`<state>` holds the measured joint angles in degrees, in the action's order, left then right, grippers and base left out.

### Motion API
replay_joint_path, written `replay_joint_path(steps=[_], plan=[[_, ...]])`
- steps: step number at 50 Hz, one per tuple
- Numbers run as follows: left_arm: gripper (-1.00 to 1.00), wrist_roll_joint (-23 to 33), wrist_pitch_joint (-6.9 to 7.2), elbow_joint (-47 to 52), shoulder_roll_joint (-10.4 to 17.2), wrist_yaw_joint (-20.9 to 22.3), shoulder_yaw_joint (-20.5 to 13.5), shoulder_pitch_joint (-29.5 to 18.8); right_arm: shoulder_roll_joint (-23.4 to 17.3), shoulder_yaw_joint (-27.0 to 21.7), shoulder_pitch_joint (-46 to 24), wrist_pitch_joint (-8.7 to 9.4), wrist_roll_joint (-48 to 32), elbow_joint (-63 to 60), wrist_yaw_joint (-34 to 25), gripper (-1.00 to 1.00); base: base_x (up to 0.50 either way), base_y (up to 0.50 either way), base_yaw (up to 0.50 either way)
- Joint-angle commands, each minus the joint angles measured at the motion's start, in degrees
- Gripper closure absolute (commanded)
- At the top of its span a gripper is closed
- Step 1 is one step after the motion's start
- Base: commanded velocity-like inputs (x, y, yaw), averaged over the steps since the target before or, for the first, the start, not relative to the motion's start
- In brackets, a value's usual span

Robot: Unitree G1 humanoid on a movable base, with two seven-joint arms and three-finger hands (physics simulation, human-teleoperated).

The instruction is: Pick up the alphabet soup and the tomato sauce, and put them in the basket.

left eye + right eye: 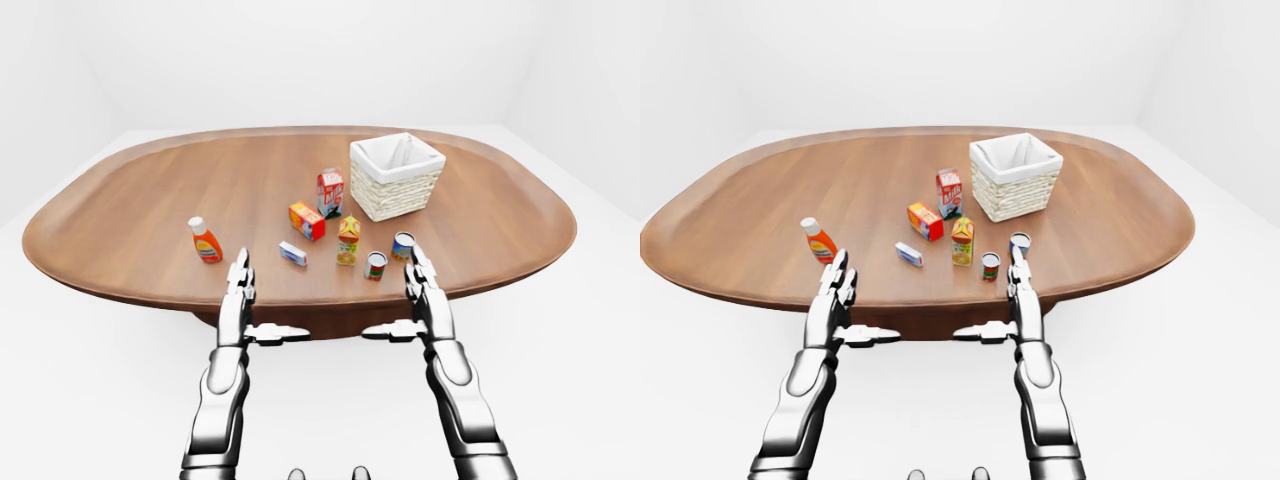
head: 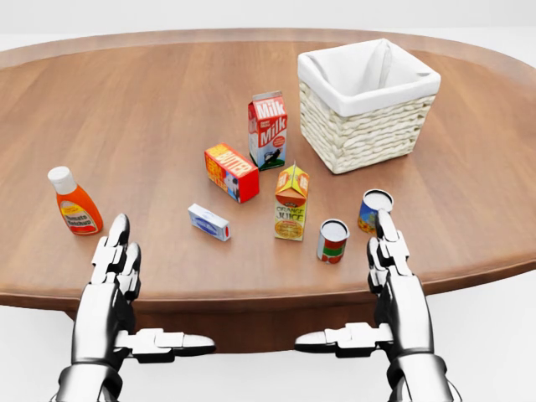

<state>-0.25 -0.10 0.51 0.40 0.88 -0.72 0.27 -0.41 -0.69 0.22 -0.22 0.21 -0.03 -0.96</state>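
Observation:
Two small cans stand near the table's lower edge in the head view. The tomato sauce can (image 2: pixel 332 241) has a red and green label. To its right is the alphabet soup can (image 2: pixel 374 209), with a blue and yellow label. The white-lined wicker basket (image 2: pixel 362 138) sits above them, upright and holding nothing. My right hand (image 2: pixel 347 285) is open, and its fingertips (image 2: pixel 383 224) reach just below the soup can, apart from it. At the lower left my left hand (image 2: pixel 159 293) is also open, over the table edge and holding nothing.
On the oval wooden table (image 2: pixel 151 109) also stand a milk carton (image 2: pixel 268 130), an orange juice carton (image 2: pixel 291 203), a red-orange box (image 2: pixel 232 172), a small blue-white box (image 2: pixel 208 222) and an orange bottle (image 2: pixel 74 203) at the left.

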Motion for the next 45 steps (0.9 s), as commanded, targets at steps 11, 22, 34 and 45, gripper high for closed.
replay_joint_path(steps=[11, 22, 34, 45], plan=[[-1.00, 0.3, -0.90, 1.6, 0.6, 1.0, -1.2, 0.8, -0.5, -1.0, 1.1, -1.36, -0.2, -1.2, -1.4, -1.00, 0.00, 0.00, 0.00], [-1.00, 4.4, -3.05, 6.8, 0.9, -1.2, -1.4, 1.9, -0.2, -0.6, 3.2, -4.78, -1.6, -6.1, -0.7, -1.00, 0.00, 0.00, 0.00], [-1.00, 11.8, -4.90, 15.5, 0.9, -3.5, -1.6, 3.5, 0.0, -0.6, 5.4, -4.78, -2.2, -12.8, -0.1, -1.00, 0.00, 0.00, 0.00], [-1.00, 16.5, -4.90, 20.8, 0.8, -4.6, -1.7, 4.5, 0.3, -0.7, 7.0, -4.78, -2.8, -18.6, 0.5, -1.00, 0.00, 0.00, 0.00]])
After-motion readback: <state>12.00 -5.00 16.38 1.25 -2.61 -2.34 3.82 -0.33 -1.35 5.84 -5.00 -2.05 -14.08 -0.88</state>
